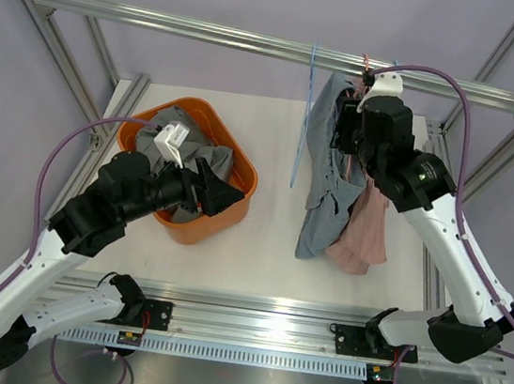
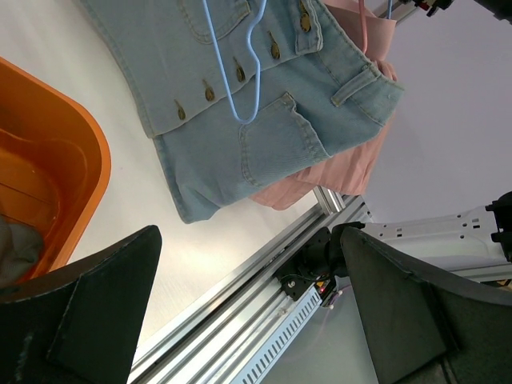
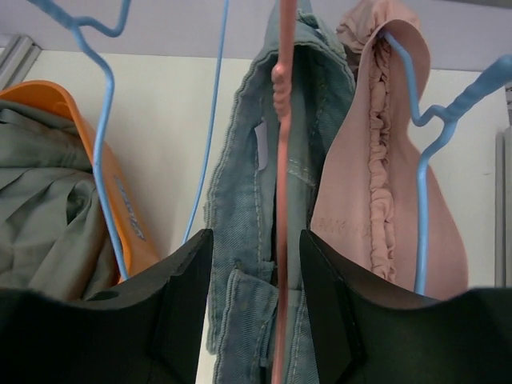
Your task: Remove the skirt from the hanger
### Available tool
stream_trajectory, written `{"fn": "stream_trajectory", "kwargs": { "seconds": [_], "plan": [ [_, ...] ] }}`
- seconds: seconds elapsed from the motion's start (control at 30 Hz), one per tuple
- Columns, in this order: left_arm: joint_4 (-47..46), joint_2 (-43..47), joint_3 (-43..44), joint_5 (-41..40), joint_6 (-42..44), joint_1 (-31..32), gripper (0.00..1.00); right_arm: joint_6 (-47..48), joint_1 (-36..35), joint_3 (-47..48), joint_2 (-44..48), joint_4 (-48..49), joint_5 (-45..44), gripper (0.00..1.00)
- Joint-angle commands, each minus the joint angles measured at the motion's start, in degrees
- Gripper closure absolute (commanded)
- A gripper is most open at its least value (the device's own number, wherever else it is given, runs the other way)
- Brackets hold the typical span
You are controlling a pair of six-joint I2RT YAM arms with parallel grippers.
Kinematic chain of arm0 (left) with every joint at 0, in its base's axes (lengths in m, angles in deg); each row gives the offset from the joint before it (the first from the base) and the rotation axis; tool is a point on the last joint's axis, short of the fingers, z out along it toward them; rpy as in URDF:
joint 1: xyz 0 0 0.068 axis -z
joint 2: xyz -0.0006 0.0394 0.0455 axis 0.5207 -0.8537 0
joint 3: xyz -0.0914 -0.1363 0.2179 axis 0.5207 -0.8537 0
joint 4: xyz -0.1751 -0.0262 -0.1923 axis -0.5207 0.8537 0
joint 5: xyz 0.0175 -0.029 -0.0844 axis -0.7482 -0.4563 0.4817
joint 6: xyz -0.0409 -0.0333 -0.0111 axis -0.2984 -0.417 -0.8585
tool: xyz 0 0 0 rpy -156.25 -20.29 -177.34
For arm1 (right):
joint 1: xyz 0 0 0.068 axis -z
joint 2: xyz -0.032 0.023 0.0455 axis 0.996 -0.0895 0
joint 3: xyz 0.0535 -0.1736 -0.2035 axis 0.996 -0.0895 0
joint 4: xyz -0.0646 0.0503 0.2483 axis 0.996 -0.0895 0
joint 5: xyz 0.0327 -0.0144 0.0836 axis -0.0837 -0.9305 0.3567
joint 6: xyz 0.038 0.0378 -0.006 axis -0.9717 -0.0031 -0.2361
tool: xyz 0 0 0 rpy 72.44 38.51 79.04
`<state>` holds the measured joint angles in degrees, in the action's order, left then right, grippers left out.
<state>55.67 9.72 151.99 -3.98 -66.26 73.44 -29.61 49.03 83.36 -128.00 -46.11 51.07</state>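
A light-blue denim skirt (image 1: 323, 191) hangs from the top rail on a pink hanger (image 3: 282, 160), whose shaft runs down through its waistband (image 3: 240, 184). My right gripper (image 3: 256, 240) is up at that waistband (image 1: 349, 128), its jaws half closed on either side of the denim and the pink shaft. The fabric fills the gap between them; whether they pinch it does not show. My left gripper (image 1: 224, 192) hovers open and empty over the orange basket's right side, and its wrist view faces the skirt's buttoned front (image 2: 264, 120).
A pink garment (image 1: 366, 230) hangs on a blue hanger (image 3: 420, 208) just right of the skirt. An empty blue hanger (image 1: 305, 113) hangs to its left. The orange basket (image 1: 193, 103) holds grey clothes. The aluminium rail (image 1: 258, 41) spans the back.
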Motion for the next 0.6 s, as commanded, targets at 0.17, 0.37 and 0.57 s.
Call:
{"fn": "stream_trajectory", "kwargs": {
  "seconds": [0.17,0.37,0.57],
  "plan": [
    [-1.48,1.09,0.96,1.54,0.73,0.21,0.01,3.2,3.66,1.06,-1.01,3.93,1.27,0.47],
    [-1.56,1.44,-0.27,1.81,0.55,0.12,0.01,3.82,6.04,3.52,-4.35,4.63,4.6,0.61],
    [0.89,2.58,1.92,2.25,0.11,0.21,0.01,3.2,6.04,3.52,-4.97,6.66,5.13,1.0]
  ]
}}
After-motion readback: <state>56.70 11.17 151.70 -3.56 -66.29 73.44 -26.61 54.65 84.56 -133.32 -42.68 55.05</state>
